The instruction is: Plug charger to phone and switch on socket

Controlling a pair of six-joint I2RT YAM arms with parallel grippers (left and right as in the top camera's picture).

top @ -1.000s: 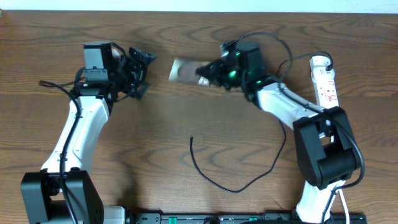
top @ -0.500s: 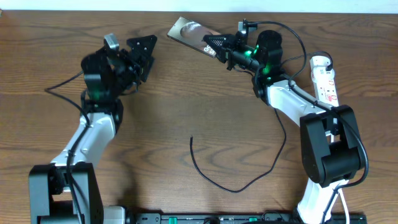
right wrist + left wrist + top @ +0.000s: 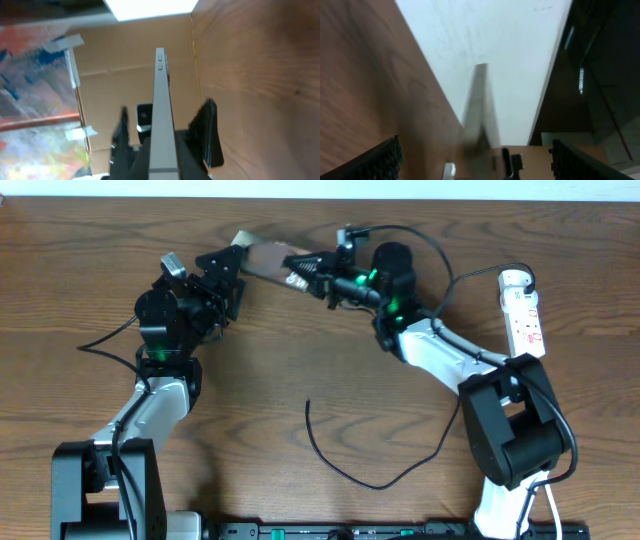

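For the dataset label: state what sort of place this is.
Probably a robotics lab bench, not a home: white-and-black robot arms at a brown wood-grain table, a white power strip beside them, and a plain cardboard panel behind.

**Brown on brown, edged in black and white**

The bench (image 3: pixel 300 340) is dark brown wood with wavy, streaked grain. The phone (image 3: pixel 262 256) is a paler brown with small white marks at one end, and its edge shows grey in the right wrist view. Below the phone, the charger (image 3: pixel 380 480) is thin and black. Well to one side of the phone, the socket (image 3: pixel 524 315) is white with red marks. Flanking the phone, the left arm (image 3: pixel 150 408) and right arm (image 3: pixel 445 352) are white with black joints, each showing a green light.
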